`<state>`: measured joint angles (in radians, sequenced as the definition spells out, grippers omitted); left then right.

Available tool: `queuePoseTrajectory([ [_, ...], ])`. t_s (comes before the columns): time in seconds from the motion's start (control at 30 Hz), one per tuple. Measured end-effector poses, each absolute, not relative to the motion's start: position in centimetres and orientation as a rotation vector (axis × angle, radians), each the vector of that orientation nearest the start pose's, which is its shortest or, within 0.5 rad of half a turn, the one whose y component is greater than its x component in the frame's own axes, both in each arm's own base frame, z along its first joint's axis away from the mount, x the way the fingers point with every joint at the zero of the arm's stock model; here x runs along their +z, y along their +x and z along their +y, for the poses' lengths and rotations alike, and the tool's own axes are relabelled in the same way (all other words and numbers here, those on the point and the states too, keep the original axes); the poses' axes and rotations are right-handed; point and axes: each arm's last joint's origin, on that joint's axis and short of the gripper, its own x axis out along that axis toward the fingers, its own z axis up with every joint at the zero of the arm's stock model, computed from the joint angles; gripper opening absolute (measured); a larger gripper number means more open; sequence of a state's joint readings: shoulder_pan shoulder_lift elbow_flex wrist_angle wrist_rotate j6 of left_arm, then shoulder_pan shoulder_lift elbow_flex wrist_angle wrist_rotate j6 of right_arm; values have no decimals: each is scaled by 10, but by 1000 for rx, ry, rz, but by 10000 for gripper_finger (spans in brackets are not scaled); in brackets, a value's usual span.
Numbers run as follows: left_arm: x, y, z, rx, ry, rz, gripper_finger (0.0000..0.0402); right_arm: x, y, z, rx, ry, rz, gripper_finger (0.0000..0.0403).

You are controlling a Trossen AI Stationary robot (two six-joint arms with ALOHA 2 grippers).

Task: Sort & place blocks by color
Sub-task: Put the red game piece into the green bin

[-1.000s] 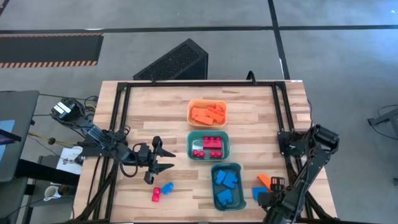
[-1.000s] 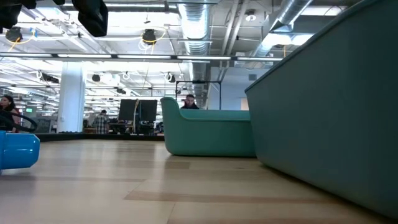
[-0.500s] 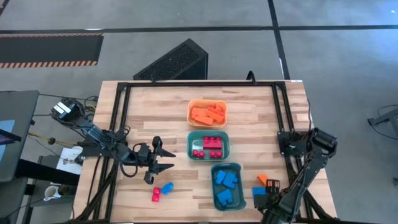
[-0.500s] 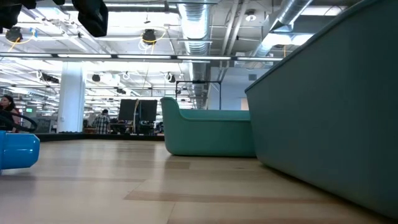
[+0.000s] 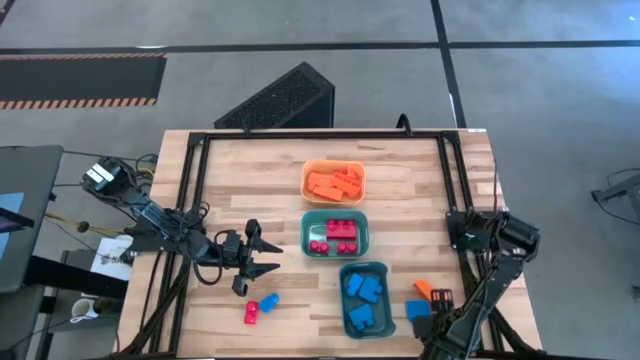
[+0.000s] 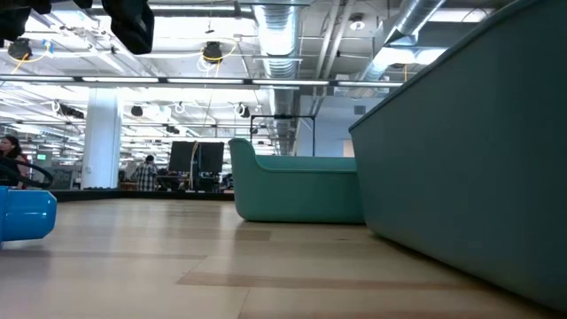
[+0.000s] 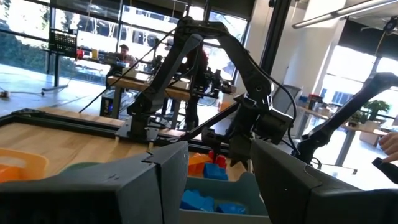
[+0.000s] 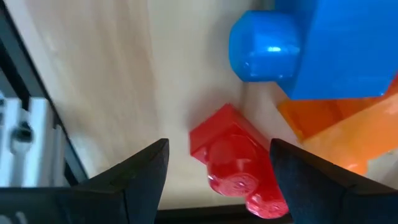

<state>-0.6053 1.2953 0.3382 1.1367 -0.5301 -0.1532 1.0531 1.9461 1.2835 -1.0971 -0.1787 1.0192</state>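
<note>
My right gripper (image 5: 437,302) (image 8: 217,177) is open, low over a cluster of loose blocks near the table's right near corner. A red block (image 8: 235,163) lies on the wood between its fingers, apart from them. A blue block (image 8: 311,46) (image 5: 418,311) and an orange block (image 8: 336,127) (image 5: 424,289) lie just beyond. My left gripper (image 5: 262,258) (image 7: 217,180) is open, hovering left of the bins. A red block (image 5: 251,314) and a blue block (image 5: 268,302) (image 6: 25,215) lie on the table near it.
Three bins stand in a row down the table's middle: an orange bin (image 5: 333,181) holding orange blocks, a teal bin (image 5: 336,234) holding red blocks, and a teal bin (image 5: 364,298) holding blue blocks. A black frame (image 5: 190,200) rims the table. People are in the room beyond.
My right arm's elbow has drawn toward the table's near edge, and its gripper has stayed over the block cluster at the right near corner. My left arm and all blocks have kept still.
</note>
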Motion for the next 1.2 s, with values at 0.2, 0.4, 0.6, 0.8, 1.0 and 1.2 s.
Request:
queuePoseTrajectory([
  [0.2,208,197,-119,-87,-251,-146,164,151,158,287,-10,-115,1831,302],
  [0.4,208,197,-119,-87,-251,-146,164,152,157,285,55,-149,1885,302],
  [0.6,208,197,-119,-87,-251,-146,164,151,157,285,126,-224,1868,301],
  [0.8,208,197,-119,-86,-251,-145,164,138,156,285,159,-217,1821,301],
  [1.0,208,197,-119,-87,-255,-144,164,134,152,283,155,-216,1839,297],
  [1.2,208,197,-119,-87,-257,-144,164,134,150,281,168,-252,1858,233],
])
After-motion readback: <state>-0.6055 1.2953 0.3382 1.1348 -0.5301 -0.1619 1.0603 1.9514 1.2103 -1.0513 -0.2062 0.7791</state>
